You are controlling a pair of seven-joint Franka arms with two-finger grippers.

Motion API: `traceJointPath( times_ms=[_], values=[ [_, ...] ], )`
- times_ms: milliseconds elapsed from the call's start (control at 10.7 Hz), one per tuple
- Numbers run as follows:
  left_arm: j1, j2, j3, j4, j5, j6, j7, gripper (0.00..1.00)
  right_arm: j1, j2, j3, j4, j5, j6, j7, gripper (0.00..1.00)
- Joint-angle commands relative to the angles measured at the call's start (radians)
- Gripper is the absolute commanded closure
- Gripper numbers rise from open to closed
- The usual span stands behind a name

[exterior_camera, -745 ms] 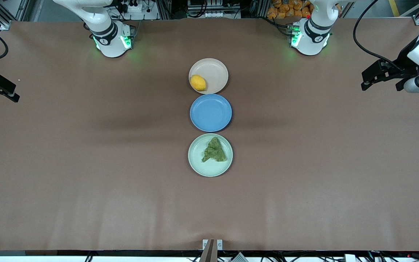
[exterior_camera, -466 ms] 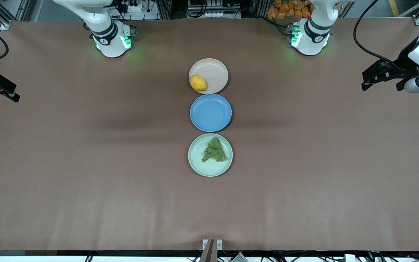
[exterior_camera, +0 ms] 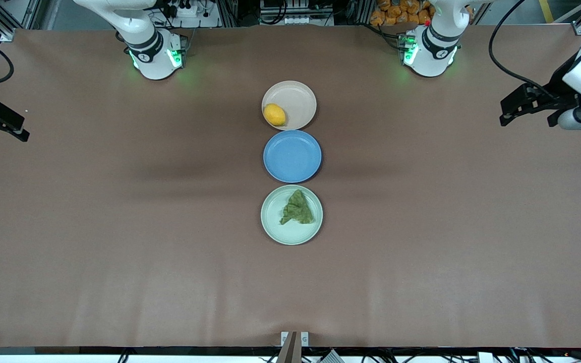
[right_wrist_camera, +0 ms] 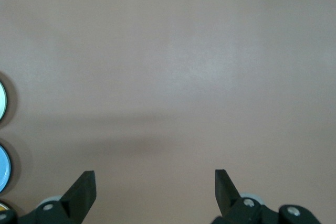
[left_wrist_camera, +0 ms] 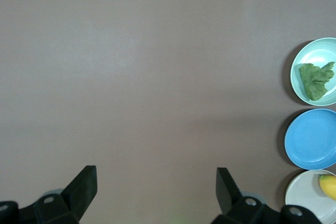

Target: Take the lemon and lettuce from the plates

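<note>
Hovering wide open at opposite table ends, the left hand (left_wrist_camera: pixel 152 187) and right hand (right_wrist_camera: pixel 155 190) should each descend centred over lettuce (exterior_camera: pixel 298 207) and lemon (exterior_camera: pixel 274 114).

— How is the lemon (exterior_camera: pixel 274 114) placed?
— It is seen lying on the beige-cream plate (exterior_camera: pixel 298 98), close against the rim, at the edge toward the blue plate (exterior_camera: pixel 292 156) and the right arm's end.
— And the lettuce (exterior_camera: pixel 298 208)?
— A wrinkled, dark green, roughly triangular leaf is laid flat on the mint green plate (exterior_camera: pixel 275 222), which is set just beside the blue plate, nearer the front camera.
</note>
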Motion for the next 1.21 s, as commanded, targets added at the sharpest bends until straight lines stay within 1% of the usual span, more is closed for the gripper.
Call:
traceJointPath(
  times_ms=[0, 93, 373, 466, 652, 839, 1025, 1118],
  values=[
    [-0.012, 0.047, -0.017, -0.031, -0.064, 0.075, -0.027, 0.00, -0.003, -0.002, 0.001, -0.082, 0.084, 0.007, -0.017, 0.00],
    [-0.026, 0.068, -0.037, -0.047, -0.064, 0.112, -0.056, 0.00, -0.010, -0.002, -0.001, -0.111, 0.135, 0.010, -0.020, 0.00],
    [-0.067, 0.154, -0.081, -0.058, -0.058, 0.209, -0.143, 0.00, 0.002, -0.001, 0.002, -0.197, 0.138, 0.063, -0.023, 0.00],
    [-0.092, 0.183, -0.084, -0.058, -0.057, 0.246, -0.198, 0.00, 0.006, -0.002, 0.005, -0.229, 0.138, 0.089, -0.023, 0.00],
    [-0.170, 0.255, -0.084, -0.059, -0.044, 0.333, -0.313, 0.00, 0.042, -0.002, 0.007, -0.275, 0.135, 0.120, -0.023, 0.00],
    [-0.266, 0.353, -0.084, -0.056, 0.017, 0.477, -0.483, 0.00, 0.088, -0.002, 0.007, -0.340, 0.135, 0.169, -0.020, 0.00],
    [-0.354, 0.455, -0.084, -0.047, 0.100, 0.592, -0.642, 0.00, 0.118, 0.019, 0.005, -0.344, 0.135, 0.182, -0.010, 0.00],
    [-0.383, 0.502, -0.084, -0.044, 0.115, 0.625, -0.677, 0.00, 0.117, 0.022, 0.005, -0.344, 0.134, 0.180, -0.010, 0.00]
  ],
)
